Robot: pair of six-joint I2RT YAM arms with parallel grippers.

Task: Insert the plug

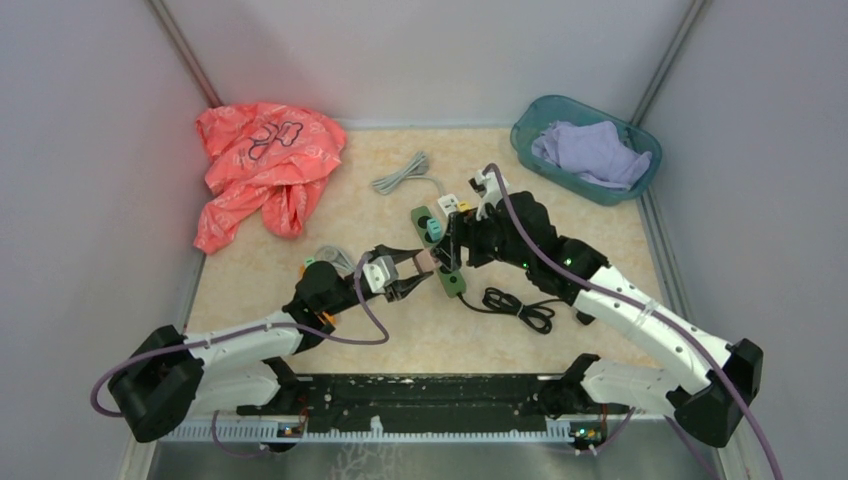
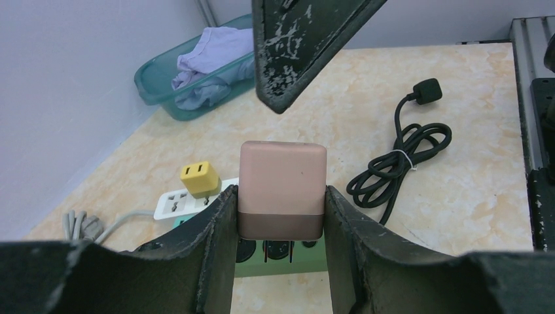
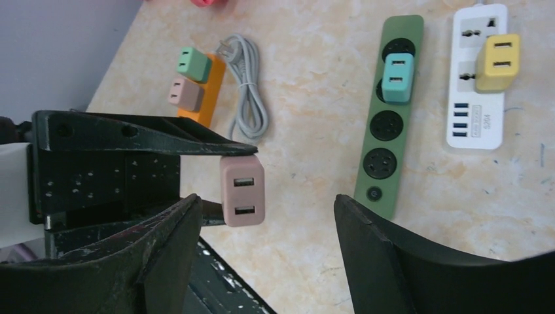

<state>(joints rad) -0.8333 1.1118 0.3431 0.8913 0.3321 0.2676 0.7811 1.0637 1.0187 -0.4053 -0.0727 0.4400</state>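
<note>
Status: not inserted yet. Pinching the dusty-pink square plastic plug (image 2: 282,190) by its 2 flanks with left pincer (image 2: 281,219), firm grip, prongs showing. Holding it high above the near end of the long olive-green plastic power strip (image 3: 382,143), directly under and slightly beyond the pincer tips. No contact with a socket visible.

Right pincer (image 3: 265,212): spread wide, pinching nothing, hovering just past the left pincer's tips with the pink plug roughly in line with its gap. Can't tell from the top view about any touching.

Seated on the green strip: 1 teal plastic plug (image 3: 397,77), farther out from the left pincer. 2 round sockets free on the end nearer to it.

Beside that, farther again from the left pincer: white plastic power strip (image 3: 481,111) with 1 yellow plug (image 3: 497,62) in it.

Left to do, by my read: line up on a free socket, push home, release.

Containers: 1 teal plastic basket (image 1: 520,135), well off beyond the right pincer, holding only a crumpled lavender cloth (image 1: 592,150), as far as visible.
</note>
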